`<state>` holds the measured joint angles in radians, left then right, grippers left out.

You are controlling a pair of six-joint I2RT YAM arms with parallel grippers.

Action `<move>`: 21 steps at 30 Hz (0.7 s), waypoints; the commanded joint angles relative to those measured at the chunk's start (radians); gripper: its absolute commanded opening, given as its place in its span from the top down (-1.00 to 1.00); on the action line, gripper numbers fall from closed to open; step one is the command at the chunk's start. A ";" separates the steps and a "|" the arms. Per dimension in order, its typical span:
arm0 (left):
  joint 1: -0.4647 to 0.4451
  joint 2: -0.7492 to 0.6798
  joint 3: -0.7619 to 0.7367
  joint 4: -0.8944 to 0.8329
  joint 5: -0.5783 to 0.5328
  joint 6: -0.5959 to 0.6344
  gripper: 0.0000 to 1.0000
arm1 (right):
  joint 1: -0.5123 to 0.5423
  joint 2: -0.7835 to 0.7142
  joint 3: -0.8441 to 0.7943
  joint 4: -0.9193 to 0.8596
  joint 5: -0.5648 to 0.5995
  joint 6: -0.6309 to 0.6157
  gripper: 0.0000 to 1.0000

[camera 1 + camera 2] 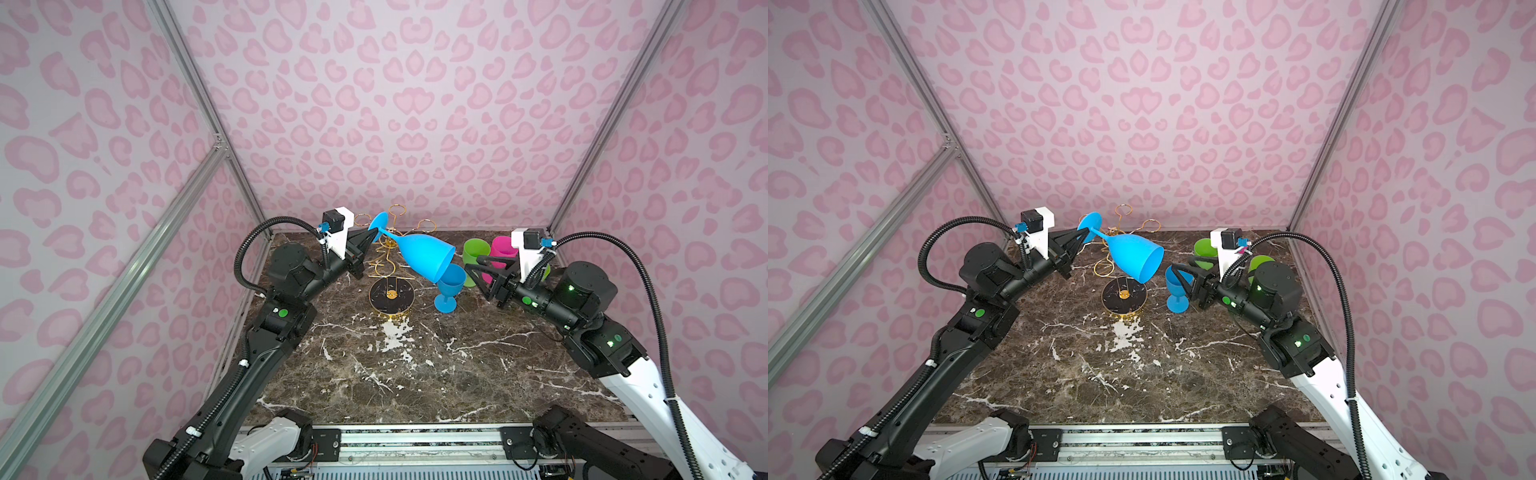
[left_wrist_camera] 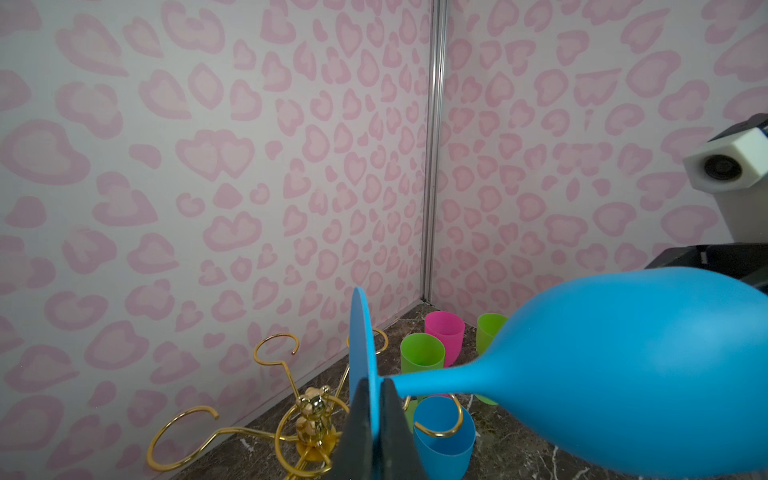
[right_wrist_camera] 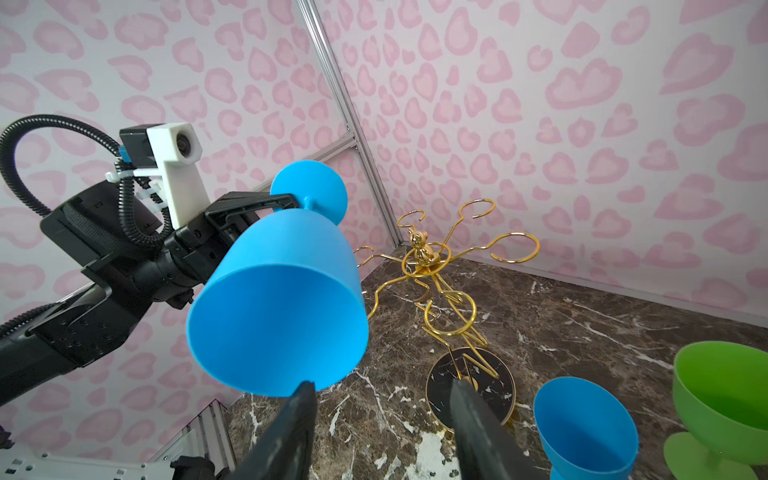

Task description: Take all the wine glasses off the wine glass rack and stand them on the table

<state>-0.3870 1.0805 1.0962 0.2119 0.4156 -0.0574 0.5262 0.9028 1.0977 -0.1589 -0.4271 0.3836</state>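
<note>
The blue wine glass (image 1: 424, 255) (image 1: 1133, 257) hangs tilted in the air above the wine glass rack (image 1: 390, 296) (image 1: 1124, 296), bowl mouth pointing right and downward. My left gripper (image 1: 371, 237) (image 1: 1079, 240) (image 2: 374, 384) is shut on the glass's round foot; the stem and bowl (image 2: 623, 374) stick out sideways. The gold wire rack (image 2: 311, 415) (image 3: 428, 266) stands below with bare loops. My right gripper (image 1: 473, 266) (image 1: 1177, 268) (image 3: 381, 386) is open just right of the bowl's rim (image 3: 278, 307), with nothing between its fingers.
A second blue glass (image 1: 449, 286) (image 3: 582, 424) stands upright on the marble table, right of the rack base. Green (image 1: 476, 253) (image 3: 723, 399) and pink (image 1: 503, 249) glasses stand at the back right, behind my right gripper. Walls close in at the back and both sides.
</note>
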 commanded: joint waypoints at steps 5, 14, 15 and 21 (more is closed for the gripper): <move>0.002 -0.014 -0.019 0.055 -0.010 -0.032 0.94 | 0.039 0.074 0.003 0.132 -0.034 0.060 0.01; 0.004 -0.022 -0.024 0.069 0.000 -0.049 0.94 | 0.104 0.170 0.046 0.170 0.019 0.054 0.26; 0.003 -0.024 -0.024 0.069 -0.001 -0.051 0.94 | 0.108 0.182 0.050 0.173 0.021 0.055 0.32; 0.003 -0.034 -0.026 0.069 0.008 -0.056 0.94 | 0.121 0.227 0.076 0.190 0.019 0.049 0.74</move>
<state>-0.3855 1.0538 1.0702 0.2352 0.4129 -0.1036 0.6422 1.1172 1.1622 -0.0158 -0.4152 0.4343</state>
